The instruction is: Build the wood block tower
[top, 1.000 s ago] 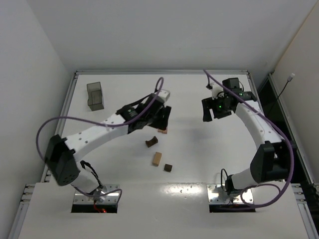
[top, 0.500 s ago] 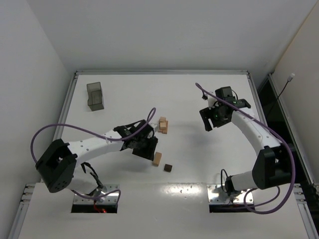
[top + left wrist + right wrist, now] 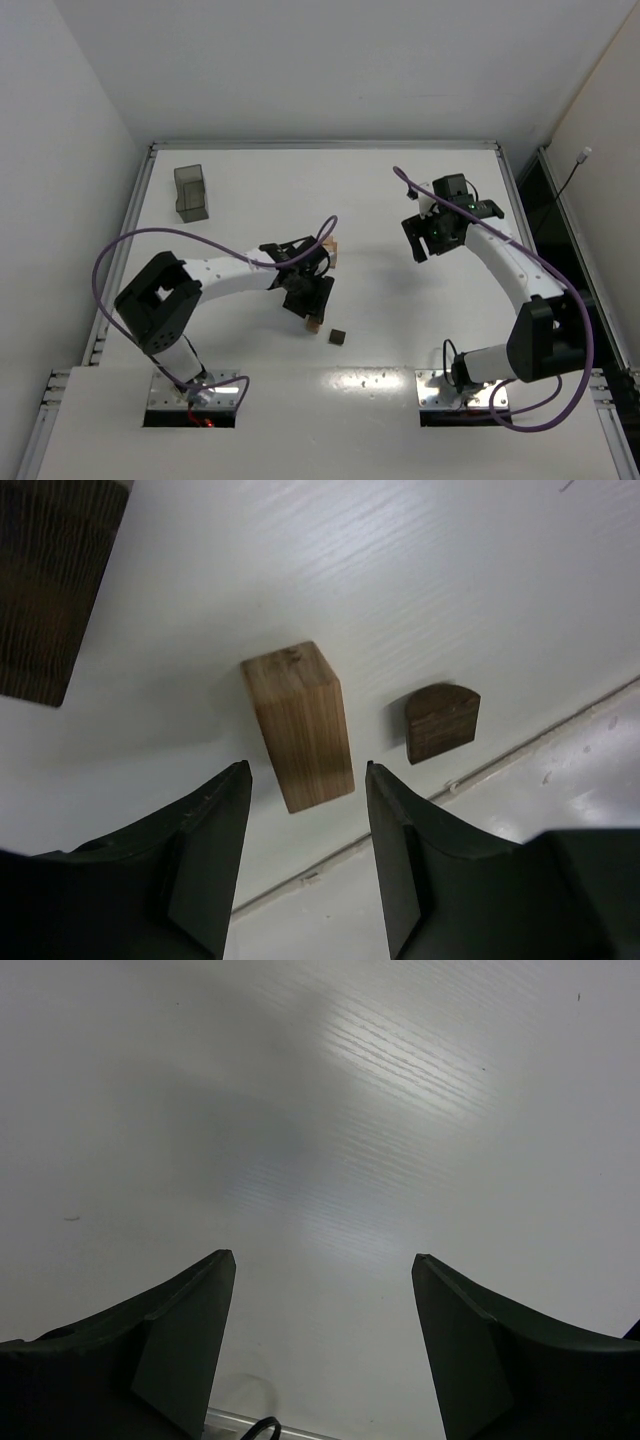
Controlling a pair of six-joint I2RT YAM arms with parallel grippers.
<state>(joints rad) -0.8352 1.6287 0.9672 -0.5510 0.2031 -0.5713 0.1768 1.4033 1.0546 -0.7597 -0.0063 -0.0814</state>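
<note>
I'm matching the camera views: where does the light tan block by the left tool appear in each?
Top external: the light tan block lies low centre, partly under the left tool.
Left wrist: centre of frame, just ahead of the open tool.
Right wrist: not in it.
Shared landmark: the small dark brown block beside it.

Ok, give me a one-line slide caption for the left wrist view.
Left hand, open, straddles a tan block on the white table; a small dark brown piece sits to its right.
</note>
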